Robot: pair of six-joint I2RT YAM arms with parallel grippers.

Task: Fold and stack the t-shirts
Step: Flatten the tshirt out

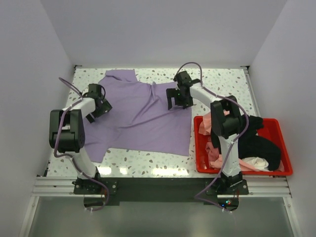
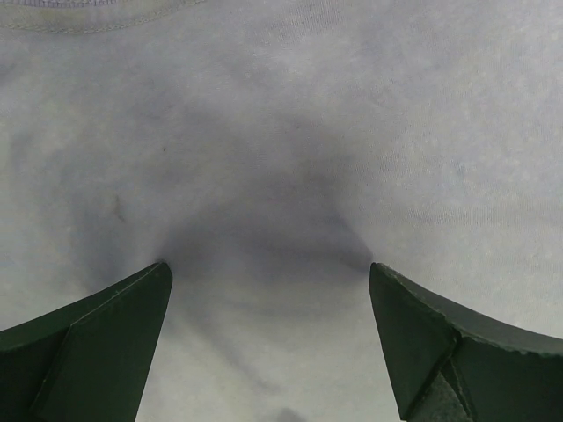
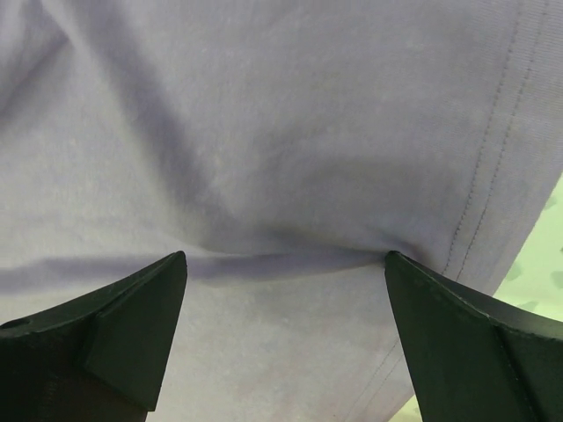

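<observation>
Left hand (image 1: 100, 108) and right hand (image 1: 180, 103) (both spread apart) rest on one lavender t-shirt (image 1: 143, 126).

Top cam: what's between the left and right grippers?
Only the lavender t-shirt, spread out and wrinkled, lies between left gripper and right gripper. Seen in the top view.

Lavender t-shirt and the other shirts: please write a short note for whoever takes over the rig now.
Left pincer: open, nothing gripped, over the left side of the lavender t-shirt.
Right pincer: open, nothing gripped, over its right side, near a hem seam.
The lavender t-shirt lies spread but wrinkled on the table.
The salmon-pink shirt, black shirt and white shirt are heaped in the red bin.
Done: one shirt laid out, no fold yet.
Left: fold it, then fold and stack the others.
</observation>
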